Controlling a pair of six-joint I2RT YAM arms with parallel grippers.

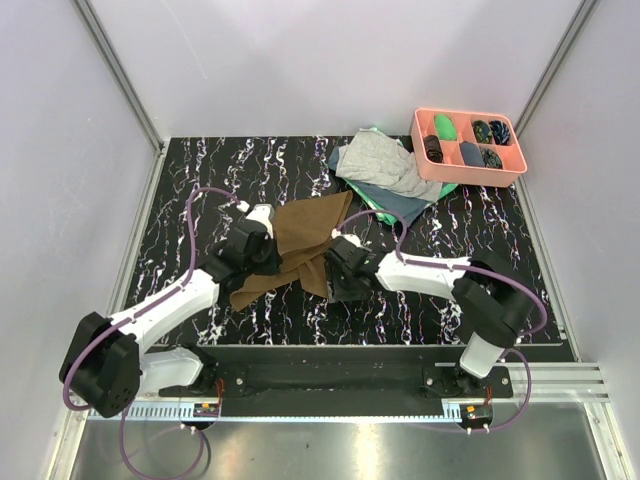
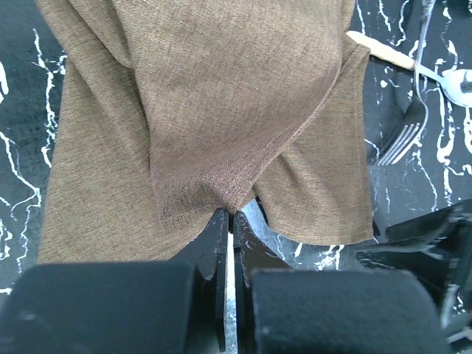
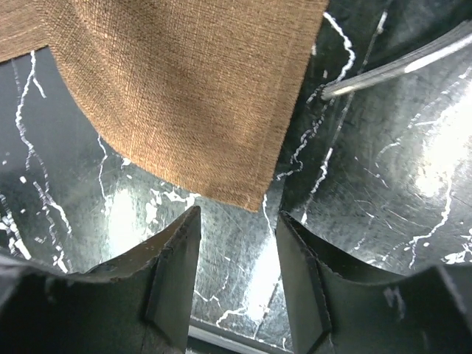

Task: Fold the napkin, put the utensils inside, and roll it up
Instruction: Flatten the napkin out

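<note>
The brown napkin (image 1: 305,235) lies rumpled and partly folded over itself on the black marbled table. My left gripper (image 2: 230,212) is shut on a bunched fold of the napkin (image 2: 221,110) at its near edge; from above, the left gripper (image 1: 272,255) sits at the cloth's left side. My right gripper (image 3: 237,217) stands open, with a free corner of the napkin (image 3: 192,96) just ahead of its tips and nothing between them; from above, the right gripper (image 1: 332,268) is at the cloth's right side. In the left wrist view a fork (image 2: 405,136) and a pale-handled spoon (image 2: 380,48) lie right of the cloth.
A salmon compartment tray (image 1: 470,176) with small dark and green items stands at the back right. Beside it is a pile of grey cloth (image 1: 385,160) over green and dark blue cloths. A silver utensil handle (image 3: 398,70) lies ahead of my right gripper.
</note>
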